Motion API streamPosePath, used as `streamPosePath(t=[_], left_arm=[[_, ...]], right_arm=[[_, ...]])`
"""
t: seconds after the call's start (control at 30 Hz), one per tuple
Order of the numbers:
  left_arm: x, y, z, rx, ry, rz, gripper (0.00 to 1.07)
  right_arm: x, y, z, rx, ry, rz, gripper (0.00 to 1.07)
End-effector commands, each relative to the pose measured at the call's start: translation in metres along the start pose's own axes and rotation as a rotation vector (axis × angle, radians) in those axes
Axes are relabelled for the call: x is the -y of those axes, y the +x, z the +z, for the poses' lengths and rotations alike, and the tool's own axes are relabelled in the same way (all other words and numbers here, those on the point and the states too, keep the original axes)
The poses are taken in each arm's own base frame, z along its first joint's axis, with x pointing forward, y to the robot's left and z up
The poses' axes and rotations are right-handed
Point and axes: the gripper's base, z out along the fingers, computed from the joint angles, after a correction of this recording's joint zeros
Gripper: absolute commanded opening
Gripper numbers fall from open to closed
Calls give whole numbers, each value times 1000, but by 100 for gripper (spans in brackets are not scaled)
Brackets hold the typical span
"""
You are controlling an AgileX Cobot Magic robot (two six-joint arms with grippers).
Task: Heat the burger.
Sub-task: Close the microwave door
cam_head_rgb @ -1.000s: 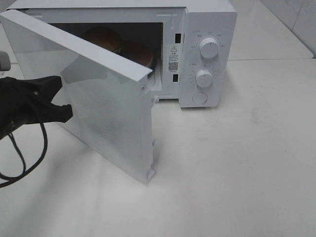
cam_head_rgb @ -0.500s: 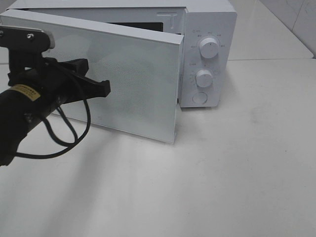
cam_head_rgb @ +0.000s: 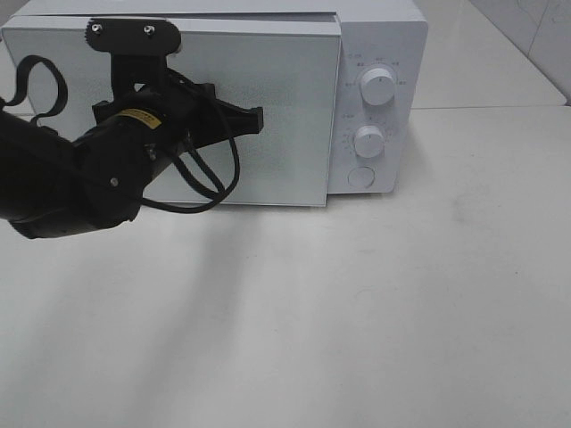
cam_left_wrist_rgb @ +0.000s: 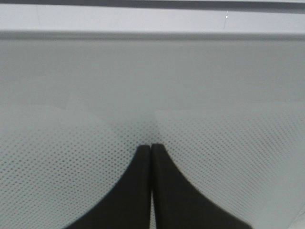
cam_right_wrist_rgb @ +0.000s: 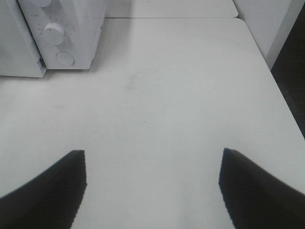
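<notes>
From the high camera, I see a white microwave (cam_head_rgb: pixel 379 36) at the back of the pale surface (cam_head_rgb: pixel 401 312). Its door (cam_head_rgb: pixel 285 107) is slightly ajar across the oven front, with the free edge a little out from the control panel. It is not latched. The left arm reaches in from the left side, and the left pincer (cam_head_rgb: pixel 259 119) has its tip on the door face near the middle. A black cable (cam_head_rgb: pixel 212 174) loops under the wrist. The panel carries an upper knob (cam_head_rgb: pixel 378 86), a lower knob (cam_head_rgb: pixel 368 141) and a round button (cam_head_rgb: pixel 360 176).

From the left wrist camera, I see both black fingers (cam_left_wrist_rgb: pixel 136 191) pressed together with no gap, holding nothing. Their tips meet the dotted mesh of the door.

From the right wrist camera, I see the right pincer (cam_right_wrist_rgb: pixel 152 155) with its jaws standing wide apart and nothing between them. It hangs above bare surface, well apart from the microwave. Only the control-panel end of the microwave shows here.

The burger appears in none of the three views. The door covers the whole oven opening, so I cannot state the burger's position, its long axis or which way it points.
</notes>
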Motion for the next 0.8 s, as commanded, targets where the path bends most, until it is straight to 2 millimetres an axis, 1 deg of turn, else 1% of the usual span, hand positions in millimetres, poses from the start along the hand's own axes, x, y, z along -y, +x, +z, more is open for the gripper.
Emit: streamPosePath(t=[0.03, 0.3, 0.33, 0.43, 0.5, 0.67, 0.7, 0.73, 0.77, 0.8], left_arm=[[7, -7, 11, 10, -11, 2, 0], [13, -12, 28, 5, -46, 17, 0], [11, -14, 33, 8, -62, 17, 0], [10, -15, 38, 2, -64, 9, 0], [5, -19, 47, -11, -65, -7, 0], [8, -24, 48, 2, -47, 6, 0], [14, -24, 45, -9, -16, 42, 0], [14, -24, 45, -9, -16, 42, 0], [22, -23, 40, -35, 17, 67, 0], [25, -22, 37, -44, 29, 77, 0]], right_arm=[[0, 2, -3, 35, 2, 16, 75], [0, 2, -3, 35, 2, 16, 75], [0, 2, -3, 35, 2, 16, 75], [0, 2, -3, 35, 2, 16, 75], [0, 2, -3, 35, 3, 16, 75], [0, 2, -3, 35, 3, 16, 75], [0, 2, -3, 35, 3, 16, 75], [0, 2, -3, 35, 3, 16, 75], [0, 2, -3, 35, 3, 16, 75], [0, 2, -3, 35, 3, 16, 75]])
